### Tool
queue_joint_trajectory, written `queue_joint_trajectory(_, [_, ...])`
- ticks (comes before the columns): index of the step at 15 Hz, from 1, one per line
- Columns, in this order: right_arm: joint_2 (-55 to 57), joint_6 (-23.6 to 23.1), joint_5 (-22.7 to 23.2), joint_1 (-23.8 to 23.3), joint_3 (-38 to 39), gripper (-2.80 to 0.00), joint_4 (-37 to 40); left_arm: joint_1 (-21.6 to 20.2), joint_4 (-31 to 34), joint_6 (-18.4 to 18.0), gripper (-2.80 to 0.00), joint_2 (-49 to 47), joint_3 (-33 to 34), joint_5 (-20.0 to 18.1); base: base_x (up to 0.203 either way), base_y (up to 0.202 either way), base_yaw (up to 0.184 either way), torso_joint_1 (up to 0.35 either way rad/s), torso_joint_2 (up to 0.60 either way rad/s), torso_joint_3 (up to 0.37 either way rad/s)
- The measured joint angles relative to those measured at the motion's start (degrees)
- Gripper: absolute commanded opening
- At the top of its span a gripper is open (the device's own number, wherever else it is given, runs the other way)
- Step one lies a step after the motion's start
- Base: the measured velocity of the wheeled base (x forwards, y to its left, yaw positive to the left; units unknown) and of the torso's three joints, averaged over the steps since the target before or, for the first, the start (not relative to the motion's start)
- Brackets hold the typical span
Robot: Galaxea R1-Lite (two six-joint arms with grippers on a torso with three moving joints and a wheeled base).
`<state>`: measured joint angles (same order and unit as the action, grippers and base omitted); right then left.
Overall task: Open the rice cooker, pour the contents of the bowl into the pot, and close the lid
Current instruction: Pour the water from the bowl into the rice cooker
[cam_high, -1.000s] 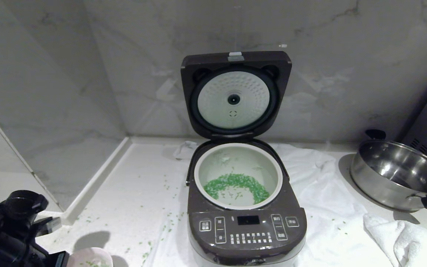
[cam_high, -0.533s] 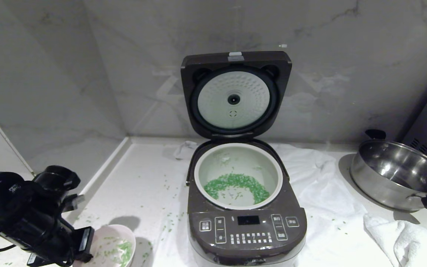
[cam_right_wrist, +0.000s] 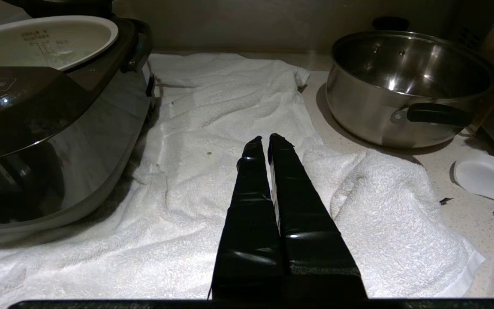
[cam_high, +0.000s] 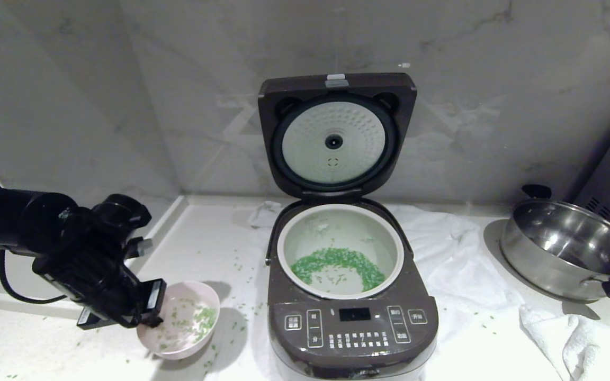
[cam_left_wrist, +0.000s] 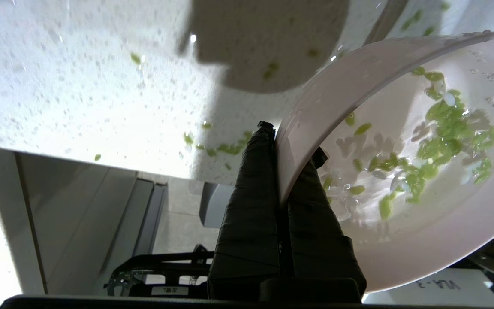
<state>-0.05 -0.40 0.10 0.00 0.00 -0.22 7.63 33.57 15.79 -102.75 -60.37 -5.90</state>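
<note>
The rice cooker (cam_high: 352, 330) stands in the middle of the counter with its lid (cam_high: 337, 84) swung up against the wall. Its pot (cam_high: 339, 210) holds a ring of green contents (cam_high: 337, 262). Left of the cooker, my left gripper (cam_high: 151, 312) is shut on the left rim of the pale pink bowl (cam_high: 178, 338), held tilted just above the counter. Some green bits (cam_high: 202, 317) lie inside it. In the left wrist view one finger is outside the bowl (cam_left_wrist: 423, 240) and the other inside. My right gripper (cam_right_wrist: 268, 139) hangs shut and empty over the white towel.
A steel pan (cam_high: 564, 248) with black handles stands at the right, with a crumpled white towel (cam_high: 575, 333) in front of it. A white cloth (cam_high: 458, 286) lies under the cooker. Loose green bits (cam_high: 241, 317) dot the counter to the cooker's left. A raised ledge (cam_high: 141, 248) borders the counter's left side.
My left arm has risen and swung right towards the cooker, carrying the bowl from the bottom edge of the view up beside the cooker's front left. Nothing else moved.
</note>
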Motion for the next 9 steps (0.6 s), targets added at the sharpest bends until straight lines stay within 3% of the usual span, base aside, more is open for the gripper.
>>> queue_joint_trajectory(9, [0.0,0.0,0.0,0.0,0.0,-2.80,0.0,5.5,14.1,2.9,-2.80,-8.5,-26.2,1.4,0.000,0.000,0.000,0.000,0.00,0.000])
